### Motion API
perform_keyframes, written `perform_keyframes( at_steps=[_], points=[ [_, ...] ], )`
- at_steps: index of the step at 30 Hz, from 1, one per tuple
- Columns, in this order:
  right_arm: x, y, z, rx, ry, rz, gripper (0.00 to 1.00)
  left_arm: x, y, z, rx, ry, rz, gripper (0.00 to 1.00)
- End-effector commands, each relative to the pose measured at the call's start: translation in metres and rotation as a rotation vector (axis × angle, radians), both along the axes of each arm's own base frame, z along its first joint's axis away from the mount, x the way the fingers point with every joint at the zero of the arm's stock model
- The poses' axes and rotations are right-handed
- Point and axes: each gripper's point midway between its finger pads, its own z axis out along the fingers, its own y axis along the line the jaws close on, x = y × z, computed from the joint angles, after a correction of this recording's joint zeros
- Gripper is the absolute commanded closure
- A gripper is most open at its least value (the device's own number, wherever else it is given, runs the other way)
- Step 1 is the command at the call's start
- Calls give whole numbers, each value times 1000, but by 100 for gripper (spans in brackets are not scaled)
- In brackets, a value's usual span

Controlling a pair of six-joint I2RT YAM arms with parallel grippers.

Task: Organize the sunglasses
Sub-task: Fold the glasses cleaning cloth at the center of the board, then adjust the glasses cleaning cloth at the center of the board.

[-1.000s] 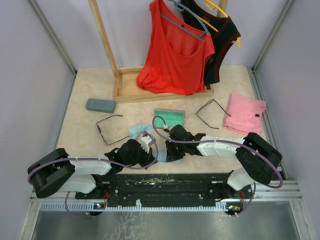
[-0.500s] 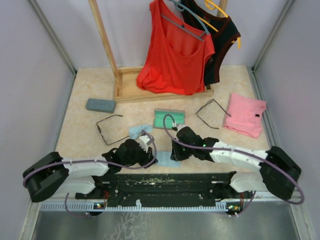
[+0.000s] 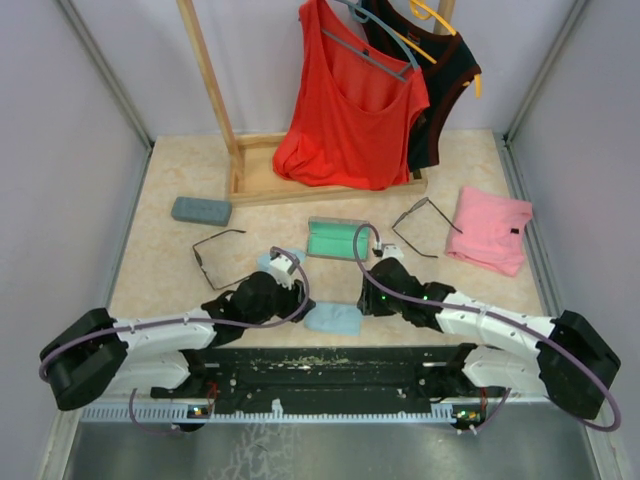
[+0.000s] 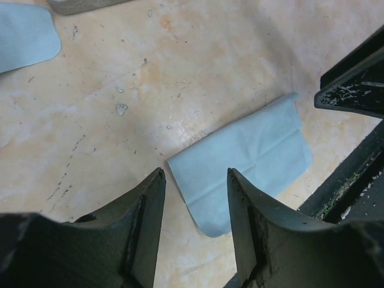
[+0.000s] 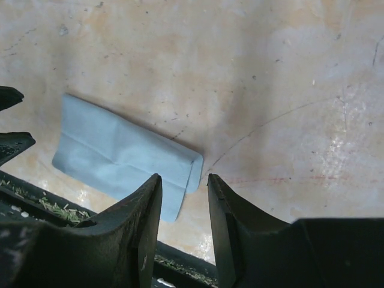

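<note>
No legible text, label, brand, number or sign in any of the three views. Top view: small dark tag (image 3: 513,232) on the pink garment (image 3: 485,222), too small to read. Both wrist views: nothing printed can be read.

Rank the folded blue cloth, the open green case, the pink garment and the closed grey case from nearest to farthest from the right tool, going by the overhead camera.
1. folded blue cloth, just left of the right tool, at the near edge.
2. open green case, beyond it, mid-table.
3. pink garment, right side.
4. closed grey case, far left.
</note>
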Motion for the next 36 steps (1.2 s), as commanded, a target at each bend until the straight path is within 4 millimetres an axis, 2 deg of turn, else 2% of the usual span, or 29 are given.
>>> perform_keyframes(
  at_steps=[1,11,20,36],
  points=[
    [12,5,5,67,-20,-65,62,14,-2,1,3,19,68,48],
    [2,11,-7,148,55,-79,64,21,-7,-12,20,63,85,50],
    [10,18,-12,163,63,-81,65,14,-7,-18,23,88,57,50],
    [19,21,-16,146,44,-74,77,1,1,-34,50,133,32,54]
  ],
)
